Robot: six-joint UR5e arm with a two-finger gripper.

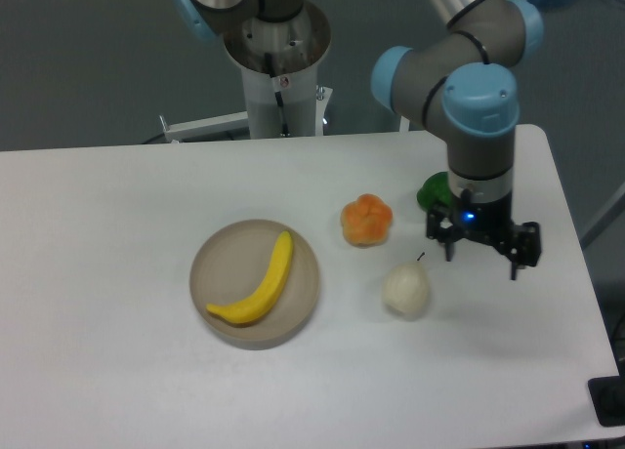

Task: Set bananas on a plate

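Observation:
A bright yellow banana [260,290] lies inside the round grey-beige plate [220,259] at the middle left of the table. Nothing touches it. My gripper [481,258] hangs far to the right of the plate, above the table near the right edge. Its fingers are spread and hold nothing.
A pale cream pear [405,289] with a thin stem lies just left of the gripper. An orange fruit [366,220] sits behind the pear. A green pepper [434,190] is partly hidden behind the arm. The robot's base [278,59] stands at the table's back edge.

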